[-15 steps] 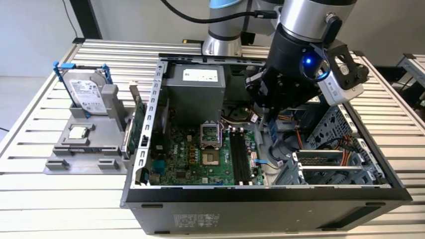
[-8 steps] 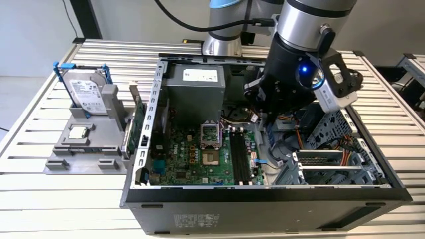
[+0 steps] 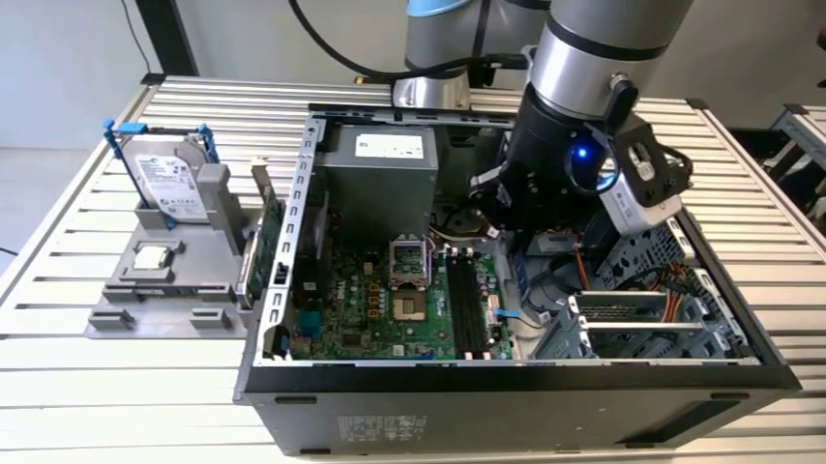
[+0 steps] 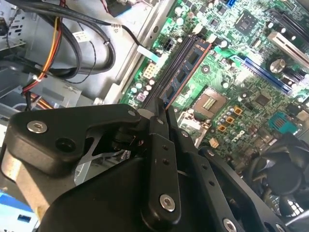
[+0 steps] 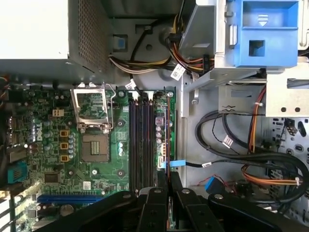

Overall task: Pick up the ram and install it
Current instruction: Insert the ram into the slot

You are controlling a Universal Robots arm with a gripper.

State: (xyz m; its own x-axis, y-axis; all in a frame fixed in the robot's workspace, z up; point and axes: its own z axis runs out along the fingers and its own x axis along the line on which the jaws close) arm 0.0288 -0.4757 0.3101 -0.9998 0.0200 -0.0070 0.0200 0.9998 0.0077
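The ram point(image 5: 167, 135) is a thin dark stick seen edge-on in the first wrist view, reaching out from between my fingertips. In the second wrist view the ram point(image 4: 186, 72) shows its row of bluish chips. My gripper point(image 5: 168, 182) is shut on the middle of it and holds it just above the black memory slots point(image 5: 142, 140) on the green motherboard point(image 5: 53, 145), along the slots' outer side. In the exterior view my arm point(image 3: 568, 164) reaches down into the open computer case point(image 3: 516, 387), over the far end of the memory slots point(image 3: 471, 304).
A power supply point(image 3: 387, 159) sits at the back of the case, with an open processor socket point(image 3: 410, 261) beside the slots. Cables and a metal drive cage point(image 3: 645, 309) fill the exterior view's right. Outside the case stand a green expansion card point(image 3: 265, 242) and a blue-framed hard drive point(image 3: 168, 179).
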